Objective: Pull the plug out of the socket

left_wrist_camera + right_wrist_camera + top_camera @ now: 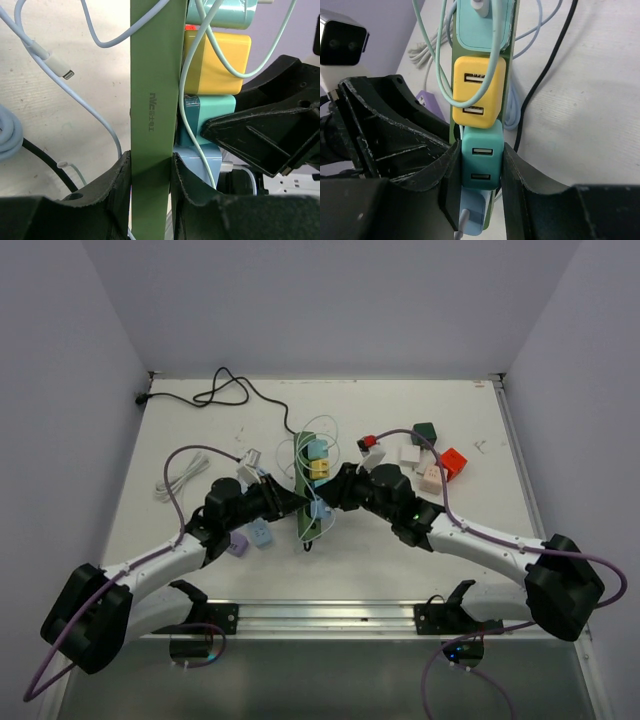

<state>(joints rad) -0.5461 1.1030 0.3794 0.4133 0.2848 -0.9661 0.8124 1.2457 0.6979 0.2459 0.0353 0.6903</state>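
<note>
Right gripper point(480, 150): clamped on the plug point(479, 167), with one finger point(517, 190) on each of its flat side faces.
Left gripper point(151, 157): clenched near the middle of the socket point(152, 75), pinching the green body from both sides alongside the plug row.
Plug: a teal charger cube with two ports on its outer face. It sits in the socket between a yellow plug point(476, 90) on the far side and a pale blue plug point(472, 215) on the near side, hard up against both.
Socket: a long green strip held up above mid-table between the two grippers and running away from the arm bases, with four plugs in a row.
Around it: pale cables point(440, 50) loop over the yellow plug and down the socket's sides. A black cord point(545, 65) lies on the table point(400, 405) below it.
Handling, plug: likely light, rigid plastic with smooth, glossy sides, so the fingers could slide off if the prongs hold tight.
Handling, socket: stiff but light, so it would probably move with the plug unless held back, which the left grip provides.
Where to hold: the two side faces are the only free ones, since the neighbours block the other pair. A hold low on the body should give the surest purchase.
Pull: best straight out along the prongs, because rocking risks levering against the yellow plug.
Risk: a cable loop may snag the cube as it comes away.
</note>
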